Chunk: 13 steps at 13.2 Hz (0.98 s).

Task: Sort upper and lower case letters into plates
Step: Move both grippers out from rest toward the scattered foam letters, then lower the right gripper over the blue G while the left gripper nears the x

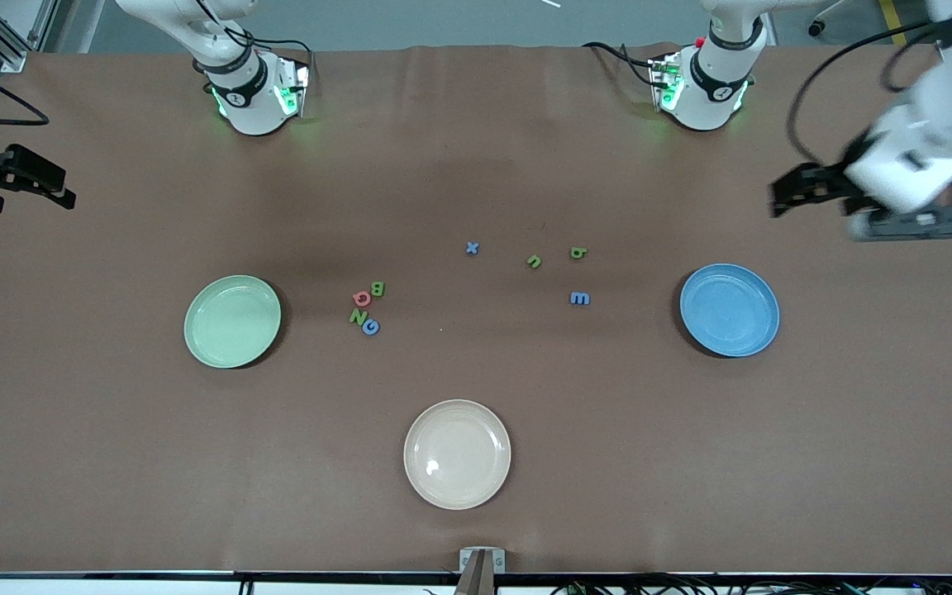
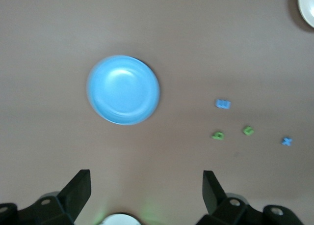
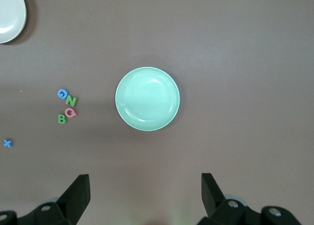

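Note:
The capitals B [image 1: 378, 288], Q [image 1: 362, 298], N [image 1: 358, 316] and G [image 1: 370, 327] lie clustered on the table beside the pale green plate [image 1: 232, 321]. The small x [image 1: 472, 247], n [image 1: 534, 261], b [image 1: 578, 253] and m [image 1: 579, 298] lie spread nearer the blue plate [image 1: 729, 310]. Both plates are empty. My left gripper [image 1: 786, 198] is open and empty, high over the table's left-arm end; its wrist view shows the blue plate [image 2: 122, 90]. My right gripper [image 1: 54, 192] is open and empty over the right-arm end, with the green plate [image 3: 147, 98] in its view.
An empty cream-beige plate [image 1: 457, 454] sits nearest the front camera, midway between the two arms. The arm bases stand along the table's back edge.

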Each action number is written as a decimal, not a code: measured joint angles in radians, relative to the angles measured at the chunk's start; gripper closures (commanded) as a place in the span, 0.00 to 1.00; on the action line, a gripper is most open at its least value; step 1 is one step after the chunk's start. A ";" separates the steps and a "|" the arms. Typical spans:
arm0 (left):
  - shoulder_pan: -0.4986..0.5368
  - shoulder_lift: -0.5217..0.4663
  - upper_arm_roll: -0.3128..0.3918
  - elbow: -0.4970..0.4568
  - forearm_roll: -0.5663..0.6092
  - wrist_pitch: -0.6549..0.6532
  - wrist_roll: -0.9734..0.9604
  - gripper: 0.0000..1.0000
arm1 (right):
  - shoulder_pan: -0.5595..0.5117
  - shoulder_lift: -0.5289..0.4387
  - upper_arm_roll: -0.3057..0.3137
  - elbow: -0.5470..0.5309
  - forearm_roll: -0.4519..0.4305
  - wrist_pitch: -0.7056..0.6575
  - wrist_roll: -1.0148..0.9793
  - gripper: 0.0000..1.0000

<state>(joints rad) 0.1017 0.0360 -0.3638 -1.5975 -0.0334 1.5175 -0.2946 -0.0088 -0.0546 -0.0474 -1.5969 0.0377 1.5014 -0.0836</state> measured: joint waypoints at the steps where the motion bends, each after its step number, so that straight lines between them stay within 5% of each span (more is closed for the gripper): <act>1: -0.003 0.022 -0.063 -0.015 0.000 0.025 -0.080 0.00 | 0.000 0.000 0.000 0.000 0.000 -0.001 0.000 0.00; 6: -0.017 0.095 -0.287 -0.201 0.000 0.295 -0.411 0.00 | 0.000 0.026 0.001 -0.002 0.001 -0.010 0.000 0.00; 13: -0.256 0.332 -0.303 -0.243 0.135 0.594 -0.755 0.00 | -0.007 0.301 -0.004 0.039 0.006 0.083 -0.001 0.00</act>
<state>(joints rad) -0.1544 0.3679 -0.6671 -1.8401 0.1018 2.1113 -1.0498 -0.0155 0.2466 -0.0510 -1.5578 0.0433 1.5842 -0.0841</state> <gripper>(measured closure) 0.000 0.000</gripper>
